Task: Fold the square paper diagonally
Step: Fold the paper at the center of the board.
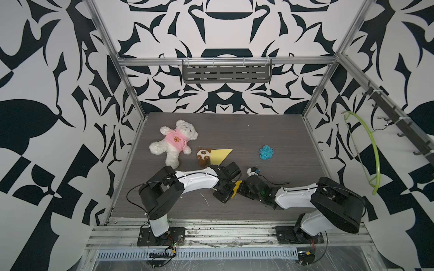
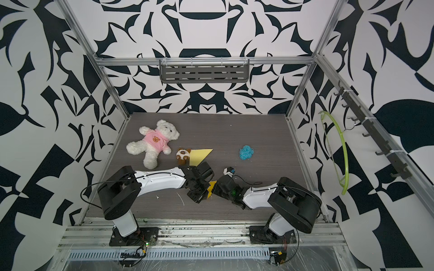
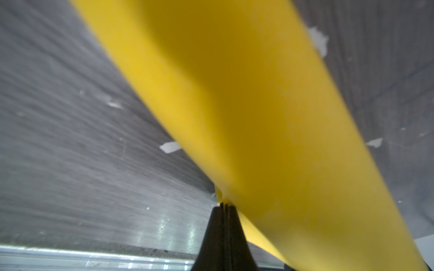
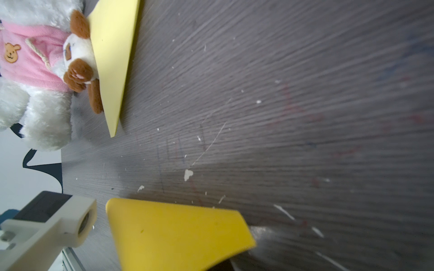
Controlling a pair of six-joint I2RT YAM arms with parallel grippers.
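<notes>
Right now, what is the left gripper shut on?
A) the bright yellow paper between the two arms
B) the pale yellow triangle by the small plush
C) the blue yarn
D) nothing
A: in the left wrist view the left gripper is pinched shut on an edge of the bright yellow paper, which rises from the closed fingertips.

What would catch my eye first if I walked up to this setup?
Probably the bold black-and-white patterned walls all round, then the white teddy bear in a pink top lying far left on the table. Near the front, the left gripper and right gripper meet on a bright yellow paper.
</notes>
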